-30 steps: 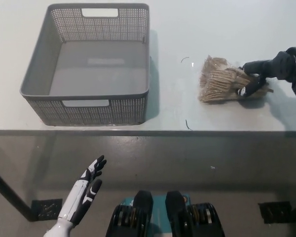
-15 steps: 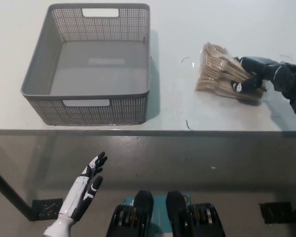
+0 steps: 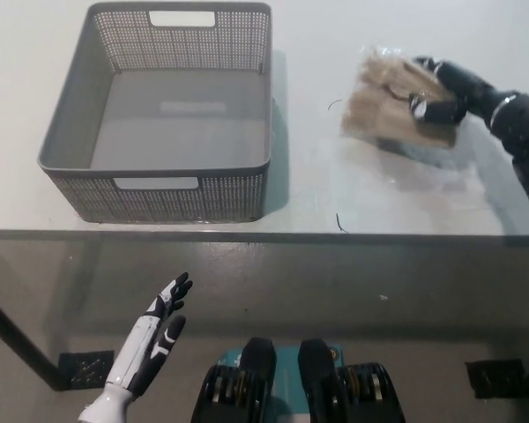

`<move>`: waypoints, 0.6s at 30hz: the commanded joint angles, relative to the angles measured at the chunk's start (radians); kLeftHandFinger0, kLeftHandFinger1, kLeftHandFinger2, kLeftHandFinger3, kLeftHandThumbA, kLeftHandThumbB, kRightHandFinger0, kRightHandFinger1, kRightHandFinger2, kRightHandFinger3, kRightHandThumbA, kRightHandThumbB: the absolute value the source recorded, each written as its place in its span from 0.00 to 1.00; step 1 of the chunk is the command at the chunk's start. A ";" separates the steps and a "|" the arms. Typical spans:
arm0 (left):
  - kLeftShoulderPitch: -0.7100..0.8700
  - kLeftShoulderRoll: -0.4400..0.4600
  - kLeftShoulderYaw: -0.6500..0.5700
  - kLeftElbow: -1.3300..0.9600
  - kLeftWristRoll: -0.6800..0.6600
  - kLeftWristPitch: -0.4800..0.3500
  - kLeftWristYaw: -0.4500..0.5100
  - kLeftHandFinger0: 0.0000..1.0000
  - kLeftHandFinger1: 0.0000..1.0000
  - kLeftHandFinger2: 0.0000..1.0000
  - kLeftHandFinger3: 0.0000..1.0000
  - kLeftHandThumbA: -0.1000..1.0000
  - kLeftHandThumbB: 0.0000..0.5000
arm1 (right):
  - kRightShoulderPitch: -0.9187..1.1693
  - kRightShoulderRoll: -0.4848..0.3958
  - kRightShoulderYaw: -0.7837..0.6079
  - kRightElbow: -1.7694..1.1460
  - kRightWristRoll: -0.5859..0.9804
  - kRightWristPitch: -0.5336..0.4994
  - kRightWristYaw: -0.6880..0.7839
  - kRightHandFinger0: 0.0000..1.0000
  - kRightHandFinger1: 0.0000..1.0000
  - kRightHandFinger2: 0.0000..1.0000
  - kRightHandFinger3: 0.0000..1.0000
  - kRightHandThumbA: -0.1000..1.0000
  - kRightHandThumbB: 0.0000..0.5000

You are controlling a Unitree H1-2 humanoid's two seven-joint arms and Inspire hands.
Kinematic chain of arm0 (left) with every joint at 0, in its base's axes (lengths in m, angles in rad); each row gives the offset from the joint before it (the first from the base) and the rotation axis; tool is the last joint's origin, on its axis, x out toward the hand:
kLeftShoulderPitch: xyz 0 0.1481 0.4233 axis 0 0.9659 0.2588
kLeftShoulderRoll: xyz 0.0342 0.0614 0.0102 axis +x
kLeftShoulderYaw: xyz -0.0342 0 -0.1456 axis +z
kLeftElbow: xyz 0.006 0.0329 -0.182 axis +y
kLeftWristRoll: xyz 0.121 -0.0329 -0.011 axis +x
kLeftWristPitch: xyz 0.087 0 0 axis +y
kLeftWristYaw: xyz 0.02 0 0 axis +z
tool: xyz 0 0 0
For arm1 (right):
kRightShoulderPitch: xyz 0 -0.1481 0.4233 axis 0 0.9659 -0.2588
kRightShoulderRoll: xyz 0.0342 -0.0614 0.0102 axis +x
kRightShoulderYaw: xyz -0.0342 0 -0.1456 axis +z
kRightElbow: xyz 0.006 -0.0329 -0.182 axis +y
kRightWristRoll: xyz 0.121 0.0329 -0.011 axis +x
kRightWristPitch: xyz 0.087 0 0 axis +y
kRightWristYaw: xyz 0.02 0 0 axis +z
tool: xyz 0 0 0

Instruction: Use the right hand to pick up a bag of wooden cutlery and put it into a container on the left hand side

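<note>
The pale table (image 3: 406, 203) is under me, and near its front edge stands the grey basket (image 3: 66, 132). This basket is the container I must fill, and I see nothing inside it. To the right of the basket, well apart from it, is the bag of wooden cutlery (image 3: 383, 110). My black right hand (image 3: 441, 92) is closed on the right end of the bag, with the fingers wrapped over it. I think the bag is lifted from the table, because it looks tilted and a shadow lies below it, but I cannot be sure how high. My white left hand (image 3: 150, 339) rests below the front edge of the table, lower than the basket, with fingers spread and holding nothing.

So the grasp looks done, and probably the lift is in progress. What is left is to carry the bag leftward over the basket's rim and let it go inside.
</note>
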 commanded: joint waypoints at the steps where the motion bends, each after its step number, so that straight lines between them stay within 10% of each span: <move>1: 0.000 0.013 -0.007 -0.005 0.009 -0.038 0.006 1.00 1.00 1.00 1.00 0.99 0.68 | -0.140 0.004 -0.060 -0.030 0.092 -0.004 -0.044 0.21 0.69 0.98 0.96 0.00 0.27; 18: 0.026 0.024 -0.027 -0.019 0.029 -0.038 0.012 1.00 1.00 0.99 1.00 0.97 0.64 | -0.241 0.101 -0.133 -0.053 0.156 0.007 -0.018 0.23 0.61 0.88 0.81 0.00 0.28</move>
